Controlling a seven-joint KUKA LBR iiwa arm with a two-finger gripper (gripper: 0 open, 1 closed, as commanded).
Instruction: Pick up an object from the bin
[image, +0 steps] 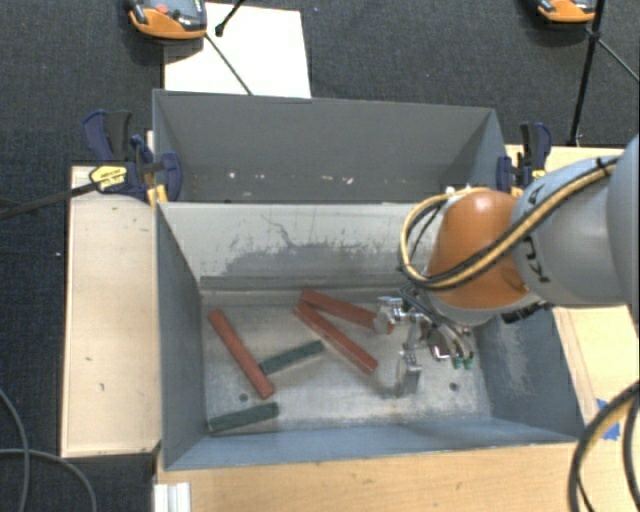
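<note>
My gripper (407, 368) hangs low over the bin floor in the right half, under the orange wrist cover. Its metal tip stands just right of the lower end of a long red-brown stick (337, 339) that lies slanted across the middle. A second red-brown stick (338, 308) lies just behind the first, its right end close to the gripper's upper metal part. Nothing shows in the gripper's hold.
Further left lie a dark green stick (293, 357), a third red-brown stick (239, 353) and another dark green stick (243, 418) near the front left corner. The arm and its cables cover the bin's right side.
</note>
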